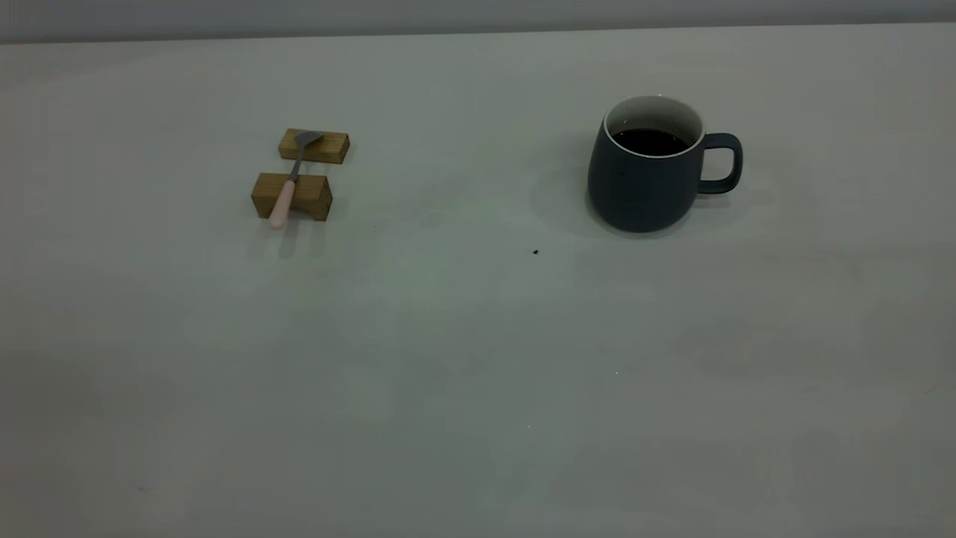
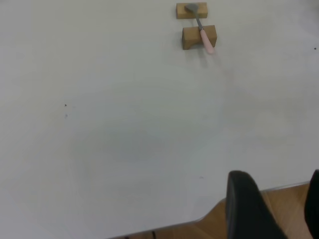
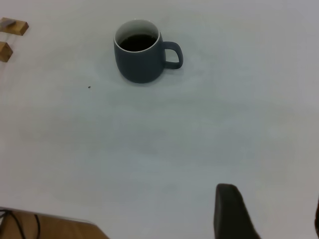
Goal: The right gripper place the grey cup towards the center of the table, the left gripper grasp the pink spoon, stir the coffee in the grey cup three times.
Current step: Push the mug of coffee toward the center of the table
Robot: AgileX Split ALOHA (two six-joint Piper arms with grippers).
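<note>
The grey cup stands upright on the right half of the table, handle pointing right, with dark coffee inside. The right wrist view shows the cup and coffee far off. On the left, the pink spoon lies across two wooden blocks, bowl on the far one; the left wrist view shows the spoon far away. My left gripper hangs open and empty over the table's near edge. My right gripper is open and empty too, well short of the cup. Neither gripper appears in the exterior view.
The far wooden block and the near wooden block carry the spoon. A small dark speck lies between spoon and cup. The table's edge drops to a wooden floor, and cables lie beyond another corner.
</note>
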